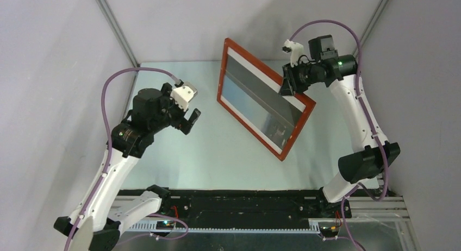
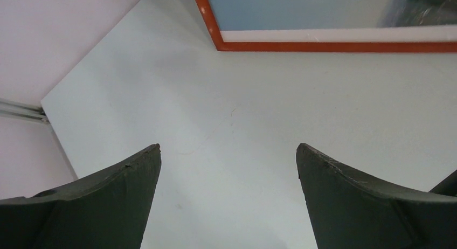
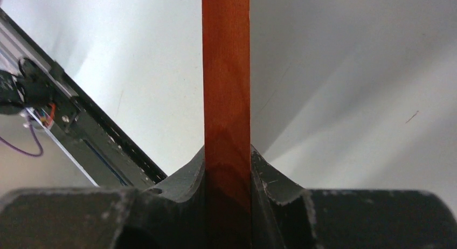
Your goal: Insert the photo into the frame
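The orange-brown frame (image 1: 247, 127) is held tilted in the air above the middle of the table, its upper right side lifted. The photo (image 1: 255, 99) shows inside its opening as blue sky, a dark band and white borders. My right gripper (image 1: 286, 85) is shut on the frame's upper right rail. In the right wrist view that rail (image 3: 226, 71) runs straight up between the two fingers of the right gripper (image 3: 227, 154). My left gripper (image 1: 191, 105) hangs open to the left of the frame, apart from it. In the left wrist view the left gripper (image 2: 228, 147) holds nothing; a frame (image 2: 323, 46) corner and the photo (image 2: 302, 9) lie beyond.
The pale table (image 1: 179, 153) is bounded by grey walls at the left, back and right. A black rail (image 1: 234, 199) with the arm bases runs along the near edge, and the rail (image 3: 81, 125) also shows at the left of the right wrist view.
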`<act>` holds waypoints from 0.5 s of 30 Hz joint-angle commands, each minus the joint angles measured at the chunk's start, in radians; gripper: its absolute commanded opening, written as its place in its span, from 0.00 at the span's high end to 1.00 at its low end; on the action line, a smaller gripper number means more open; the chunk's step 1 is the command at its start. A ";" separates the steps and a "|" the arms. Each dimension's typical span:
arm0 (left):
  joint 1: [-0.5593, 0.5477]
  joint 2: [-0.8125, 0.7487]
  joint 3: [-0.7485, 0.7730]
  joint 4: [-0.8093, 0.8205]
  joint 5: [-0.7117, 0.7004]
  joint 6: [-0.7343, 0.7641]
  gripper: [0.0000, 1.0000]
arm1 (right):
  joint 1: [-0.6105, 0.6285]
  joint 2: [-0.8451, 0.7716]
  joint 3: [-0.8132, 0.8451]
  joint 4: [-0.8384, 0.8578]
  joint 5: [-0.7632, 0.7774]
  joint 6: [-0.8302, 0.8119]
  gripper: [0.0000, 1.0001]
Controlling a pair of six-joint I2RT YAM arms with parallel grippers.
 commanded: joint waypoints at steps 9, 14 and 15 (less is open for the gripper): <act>0.021 0.036 -0.042 0.114 0.049 -0.129 0.00 | -0.176 -0.090 -0.224 0.328 -0.188 0.225 1.00; 0.022 0.059 -0.052 0.135 0.050 -0.151 0.00 | -0.231 -0.140 -0.388 0.471 -0.242 0.316 1.00; 0.022 0.066 -0.055 0.137 0.054 -0.156 0.00 | -0.241 -0.145 -0.408 0.488 -0.248 0.328 1.00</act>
